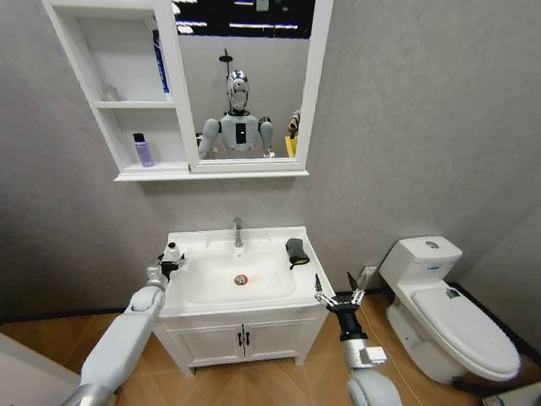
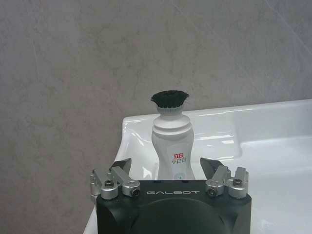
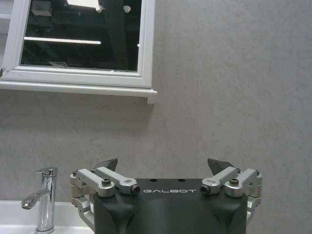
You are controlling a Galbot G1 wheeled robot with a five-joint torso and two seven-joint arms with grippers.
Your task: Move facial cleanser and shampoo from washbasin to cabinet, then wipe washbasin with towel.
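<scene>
Looking down my left arm first, I have the left gripper with its fingers spread wide, and the facial cleanser standing upright straight ahead between them, brush cap up, on the back-left corner of the washbasin. Its long axis is vertical, so I judge a level close from both sides would take it. My right gripper hangs spread off the basin's right front corner, clearly farther from the bottle. Beyond, the towel lies on the right rim; the cabinet hangs above left.
</scene>
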